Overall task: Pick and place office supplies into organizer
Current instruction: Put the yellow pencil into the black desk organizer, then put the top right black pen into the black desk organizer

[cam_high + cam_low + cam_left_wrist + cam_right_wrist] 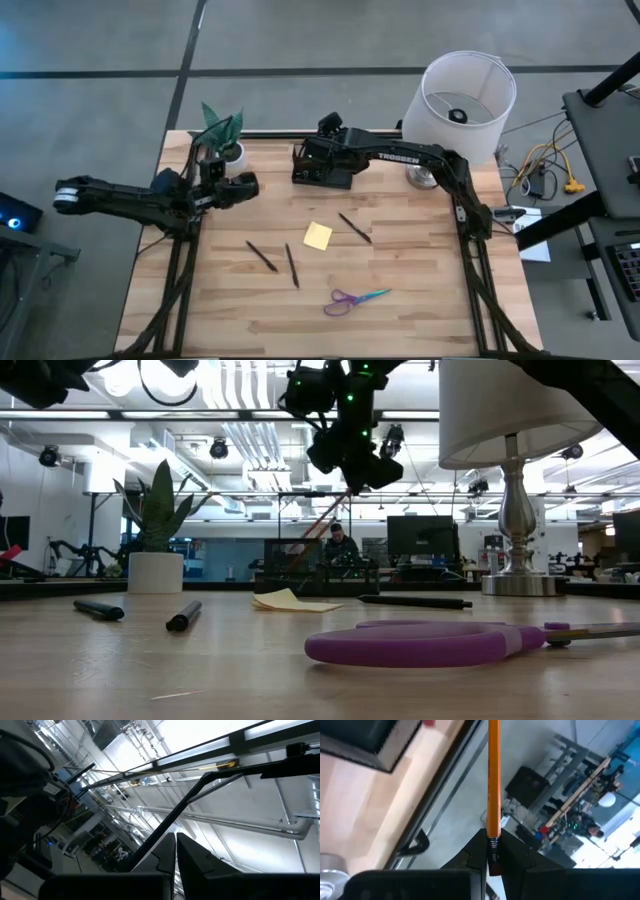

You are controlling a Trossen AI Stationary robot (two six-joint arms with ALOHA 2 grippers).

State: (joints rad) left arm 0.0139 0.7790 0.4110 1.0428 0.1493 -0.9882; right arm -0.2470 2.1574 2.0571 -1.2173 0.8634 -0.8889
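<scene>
My right gripper [493, 862] is shut on an orange pencil [493, 780], in the air by the far side of the black organizer [322, 168], whose corner [365, 740] shows in the right wrist view. A yellow sticky-note pad [318, 236], three dark pens [354, 227] [262, 256] [292, 265] and purple-and-teal scissors [355, 299] lie flat on the wooden table. My left gripper [248, 186] hangs shut above the table's left side, near the plant; its fingers [176, 840] point up at the ceiling and hold nothing. My right gripper pinches the pencil's eraser end [493, 851] between its two fingers. The pencil sticks straight out ahead of the fingers, in line with them, slanting down toward the table's left side. It is lifted clear of the table and the organizer.
A white lamp [467, 95] stands at the far right corner, close to my right arm. A white pot with a green plant [222, 135] stands at the far left. The near half of the table [420, 290] holds only the scissors and pens.
</scene>
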